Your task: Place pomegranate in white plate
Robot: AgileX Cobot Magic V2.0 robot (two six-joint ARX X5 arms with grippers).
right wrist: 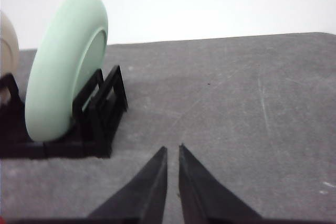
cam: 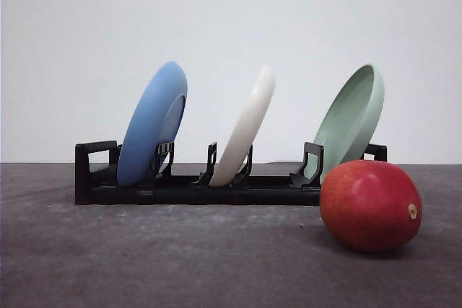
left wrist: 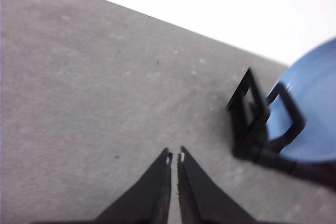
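Both the left gripper (left wrist: 175,157) and right gripper (right wrist: 172,149) hang nearly closed, empty, over bare desk. The pomegranate (cam: 370,205) lies by the rack's (cam: 195,187) right end, the white plate (cam: 245,128) standing mid-rack. Glossy, firm, likely slippery; grasp across its widest middle

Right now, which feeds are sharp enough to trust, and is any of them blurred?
Front view: sharp, even light, soft shadow under the pomegranate. Left wrist view: blurred, the blue plate smeared. Right wrist view: slightly soft, the pale green plate still readable.
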